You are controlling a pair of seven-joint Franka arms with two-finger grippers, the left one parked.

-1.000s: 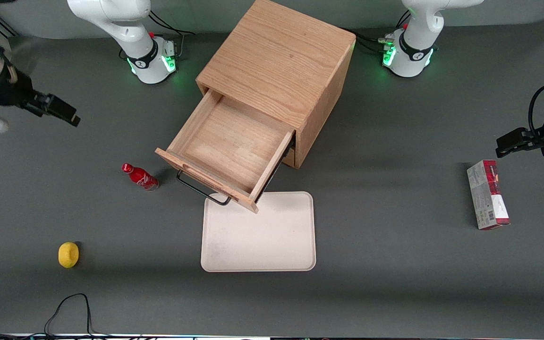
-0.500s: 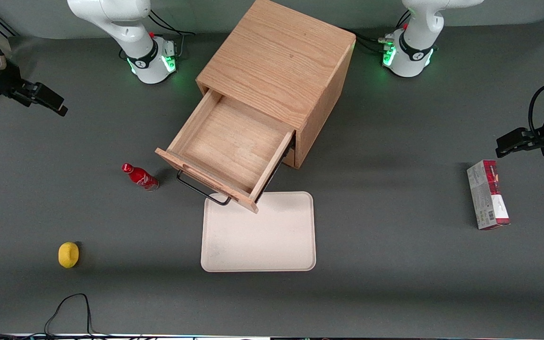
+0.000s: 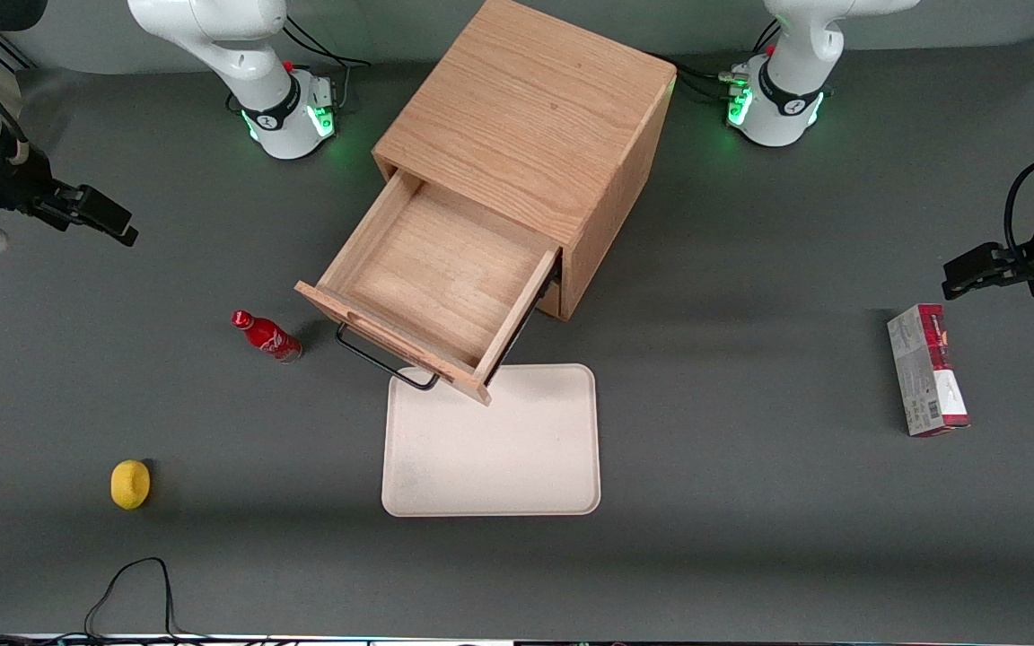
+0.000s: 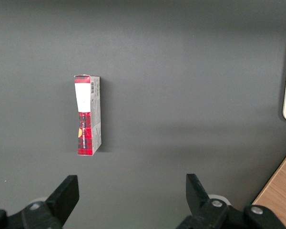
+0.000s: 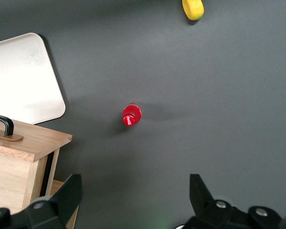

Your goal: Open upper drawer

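I am holding my gripper high above the table at the working arm's end, well apart from the cabinet, pointing down with my fingers spread wide and gripping nothing. The upper drawer is standing pulled far out of the cabinet, its black handle overhanging the white tray. The red bottle is standing beneath my wrist, beside the drawer.

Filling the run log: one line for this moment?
upper drawer: pulled out, empty | gripper: open, holding nothing, toward working arm's end | handle: free
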